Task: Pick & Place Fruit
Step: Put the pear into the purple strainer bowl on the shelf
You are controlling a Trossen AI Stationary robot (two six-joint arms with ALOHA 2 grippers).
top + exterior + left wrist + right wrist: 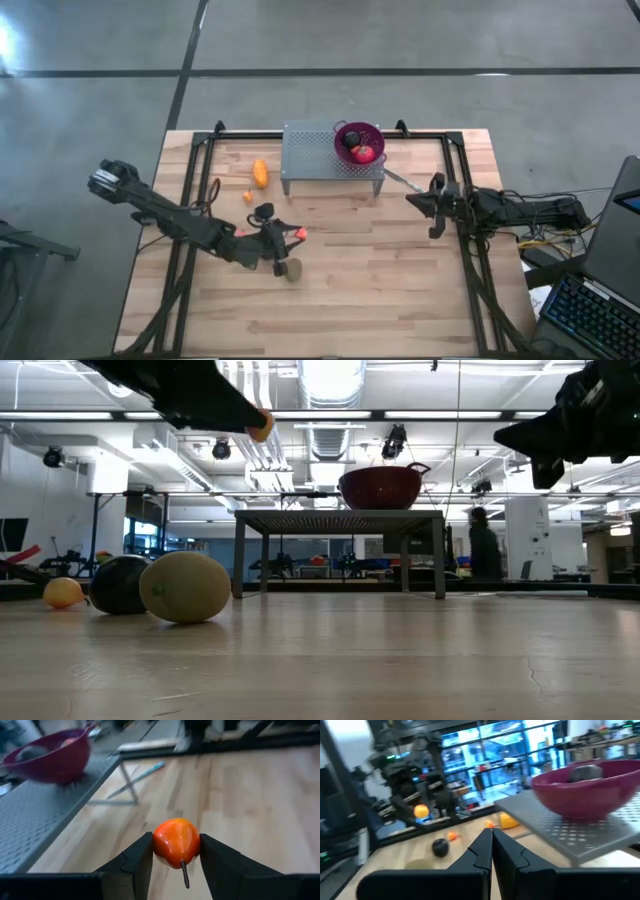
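Two left fingers [135,862] clamp an orange-red fruit [176,841] above the table [250,820].

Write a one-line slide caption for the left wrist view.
Left gripper holds a small orange-red fruit above the wooden table, with the purple bowl ahead on its gray metal stand.

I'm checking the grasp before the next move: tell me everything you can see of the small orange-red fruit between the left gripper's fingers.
The small orange-red fruit is a glossy, rounded, plastic-looking ball, orange shading to red, with a thin dark stem pointing down. The left gripper clamps it from both sides with its dark fingers, holding it in the air above the wooden table. Nothing else touches it. In the high view it sits near the table's middle.
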